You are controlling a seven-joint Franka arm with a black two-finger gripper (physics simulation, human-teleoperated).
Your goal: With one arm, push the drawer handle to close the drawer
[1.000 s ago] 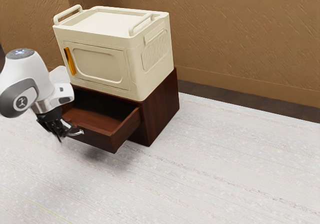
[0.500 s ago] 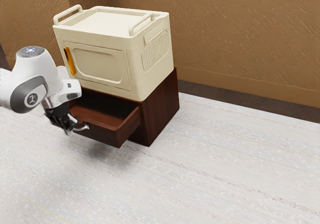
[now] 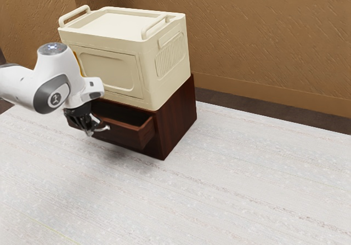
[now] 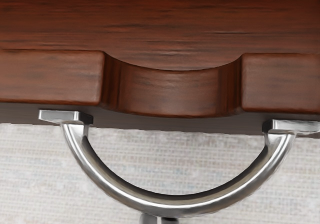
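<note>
The handle (image 3: 104,128) is in front of the cabinet (image 3: 176,116), on the outer face of the drawer (image 3: 125,137). The gripper (image 3: 89,132) is farther out from the cabinet than the drawer face is, at the outer side of the handle's bow. So, seen from the gripper, the handle lies toward the cabinet, and I judge that the coming push must go in this same direction. The long axis of the handle runs along the drawer face, thus across the line of the push, and its middle curves away from the cabinet. The gripper is very near to this bow; whether they touch, I cannot tell. Also I cannot tell if the gripper is spread, pressed together, or pinching the handle.

The drawer stands partly out of the cabinet, with its inside visible, so the closing is not finished. In my judgement the push should be kept near the middle of the handle, because a push far to one end could make the drawer go crooked in the cabinet.

Now the count: one arm (image 3: 71,72) with one gripper, one cabinet, one drawer, one handle with two feet (image 4: 65,117), and one box (image 3: 112,72) on top of the cabinet, having two rails (image 3: 155,25).
</note>
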